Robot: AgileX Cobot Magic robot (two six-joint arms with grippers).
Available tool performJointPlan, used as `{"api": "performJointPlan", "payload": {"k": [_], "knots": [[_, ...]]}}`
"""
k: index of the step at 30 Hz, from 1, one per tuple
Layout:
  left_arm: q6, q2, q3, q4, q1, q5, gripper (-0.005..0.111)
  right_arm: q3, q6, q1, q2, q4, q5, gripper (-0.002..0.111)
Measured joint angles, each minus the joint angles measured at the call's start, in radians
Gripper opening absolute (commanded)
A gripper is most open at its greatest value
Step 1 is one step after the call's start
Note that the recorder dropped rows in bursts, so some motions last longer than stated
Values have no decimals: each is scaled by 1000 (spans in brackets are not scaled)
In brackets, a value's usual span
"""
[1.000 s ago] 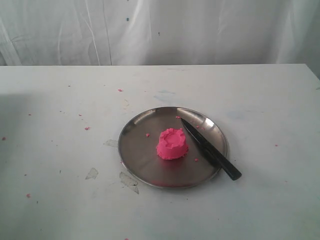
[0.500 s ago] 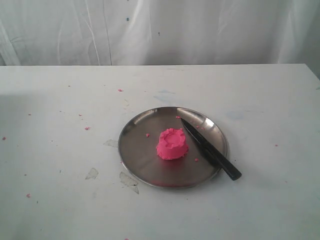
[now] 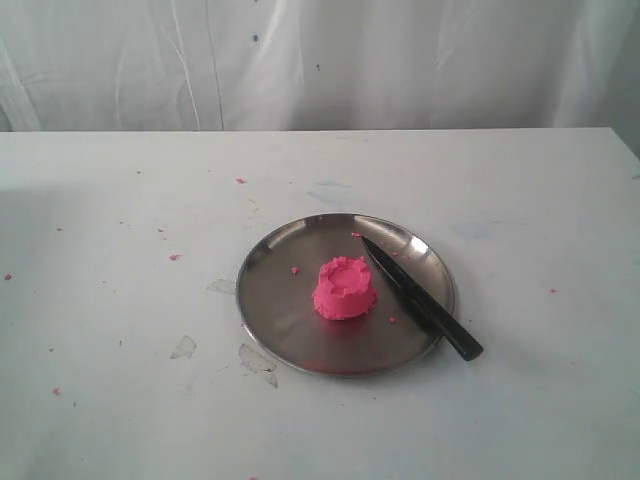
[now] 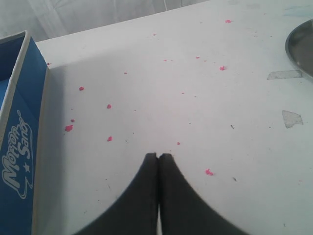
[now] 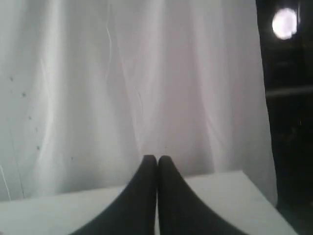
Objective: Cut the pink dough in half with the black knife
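The pink dough (image 3: 345,288) is one cup-like mound with a ragged rim, standing in the middle of the round steel plate (image 3: 270,290). The black knife (image 3: 420,298) lies just right of the dough, blade on the plate, handle over the rim toward the front right. Neither arm appears in the exterior view. My left gripper (image 4: 157,155) is shut and empty over bare table left of the plate, whose edge (image 4: 304,49) shows in the left wrist view. My right gripper (image 5: 157,158) is shut and empty, facing the white curtain.
A blue box (image 4: 19,147) with white lettering stands at the table's left side near the left gripper. Pink crumbs (image 4: 68,128) and bits of clear tape (image 3: 183,347) dot the white table (image 3: 520,200). A white curtain (image 3: 320,60) hangs behind; the table corner (image 5: 239,186) shows by the right gripper.
A faint shadow on the table's left side has faded; the dough, knife and plate have not moved.
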Motion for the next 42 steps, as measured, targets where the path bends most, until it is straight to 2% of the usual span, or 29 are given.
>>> {"api": "performJointPlan", "payload": {"k": [13, 17, 19, 22, 23, 25, 27, 30, 31, 32, 33, 35, 40, 42], "knots": [[0, 0, 0, 0, 0, 0, 0, -198, 10, 69, 873, -10, 132, 0], [0, 0, 0, 0, 0, 0, 0, -277, -20, 99, 1030, 10, 294, 0], [0, 0, 0, 0, -2, 0, 0, -319, -125, 126, 1065, 92, 416, 0], [0, 0, 0, 0, -15, 0, 0, -393, -453, 164, 1085, 337, 595, 0], [0, 0, 0, 0, -24, 0, 0, -460, -677, 175, 1101, 492, 740, 0], [0, 0, 0, 0, -29, 0, 0, -576, -870, 177, 1145, 607, 993, 0], [0, 0, 0, 0, -29, 0, 0, -670, -960, 153, 1204, 674, 1134, 0], [0, 0, 0, 0, -29, 0, 0, -717, -1107, 123, 1299, 849, 1136, 1], [0, 0, 0, 0, -29, 0, 0, -717, -1187, 121, 1337, 934, 1116, 12], [0, 0, 0, 0, -29, 0, 0, -717, -1272, 121, 1373, 1048, 1097, 17], [0, 0, 0, 0, -29, 0, 0, -717, -1283, 121, 1378, 1080, 1095, 27], [0, 0, 0, 0, -29, 0, 0, -719, -1301, 121, 1385, 1129, 1076, 38], [0, 0, 0, 0, -29, 0, 0, -722, -1305, 121, 1393, 1186, 1043, 42], [0, 0, 0, 0, -29, 0, 0, -732, -1342, 121, 1420, 1265, 1101, 42]]}}
